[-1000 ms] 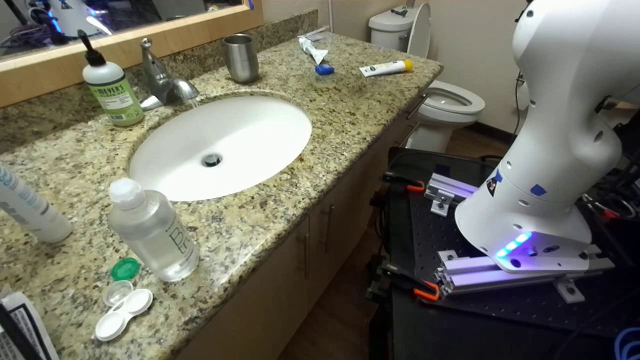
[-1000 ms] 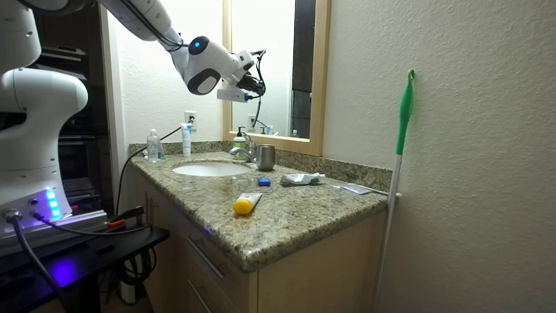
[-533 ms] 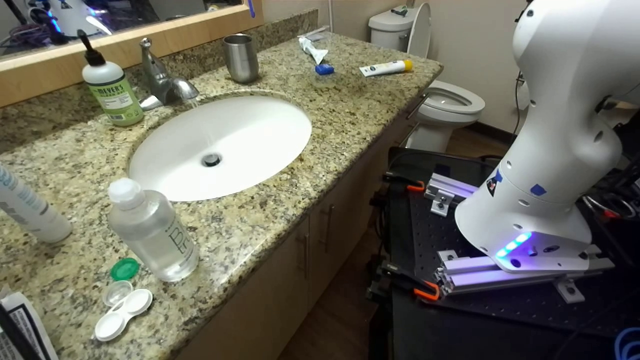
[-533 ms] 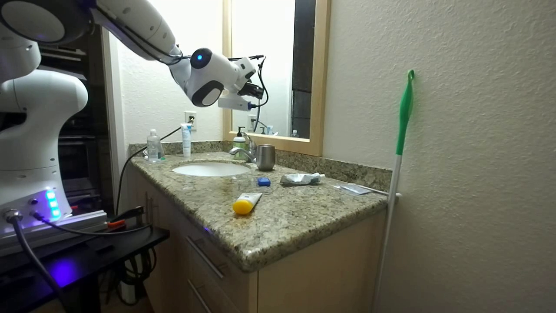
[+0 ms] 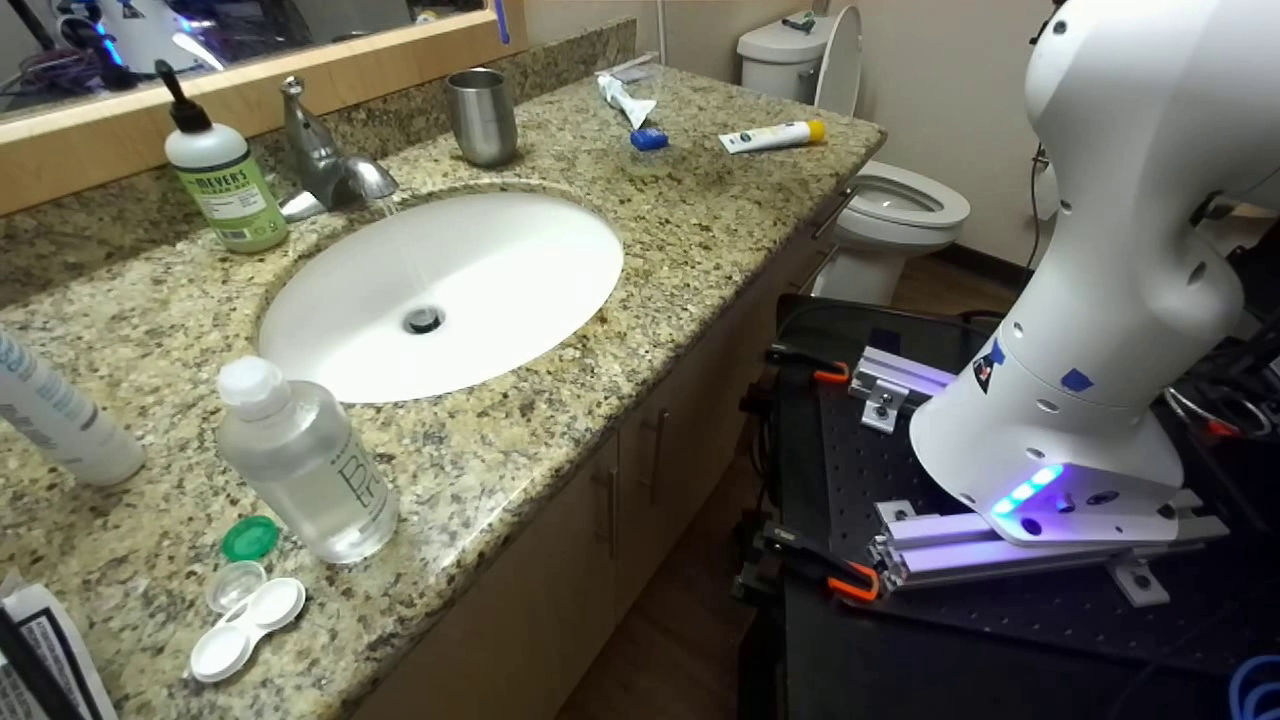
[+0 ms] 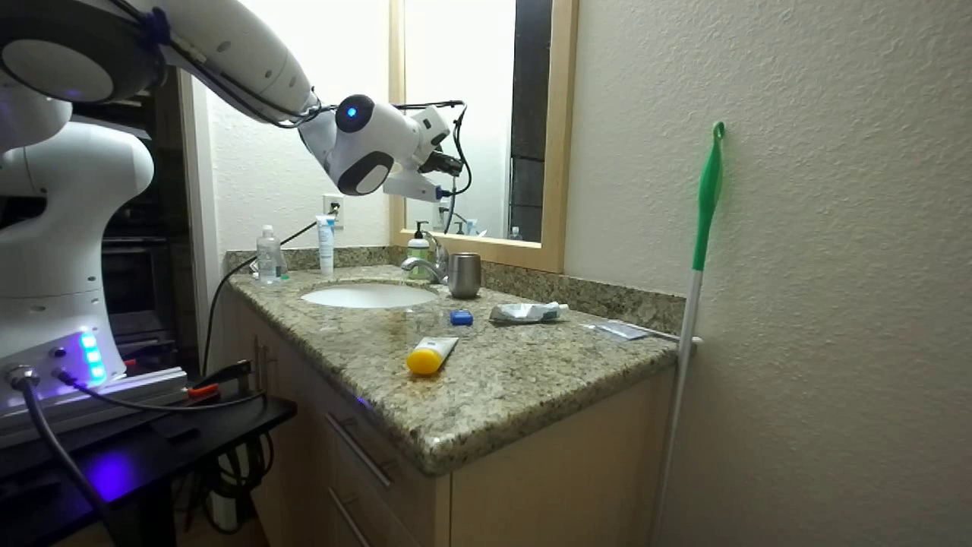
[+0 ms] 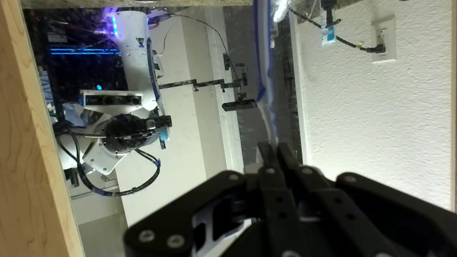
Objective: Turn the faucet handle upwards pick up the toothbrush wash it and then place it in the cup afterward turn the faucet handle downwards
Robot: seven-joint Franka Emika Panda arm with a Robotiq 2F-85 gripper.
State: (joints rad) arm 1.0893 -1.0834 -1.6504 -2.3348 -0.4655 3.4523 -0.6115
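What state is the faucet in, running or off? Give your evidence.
Running: in an exterior view, a thin stream falls from the faucet toward the drain.

- The table (image 5: 700, 220) was speckled, a sink (image 5: 530, 285) set in.
- Faucet (image 5: 325, 165) stood between soap (image 5: 228, 190) and cup (image 5: 484, 120).
- Bottle (image 5: 318, 475) and white tube (image 5: 60, 412) stood upright.
- Lens case (image 5: 222, 652), green lid (image 5: 250, 538) lay near the bottle.
- Blue box (image 5: 649, 139), crumpled tube (image 5: 626, 101), yellow-capped tube (image 5: 768, 137) and packet (image 6: 623, 330) lay flat.
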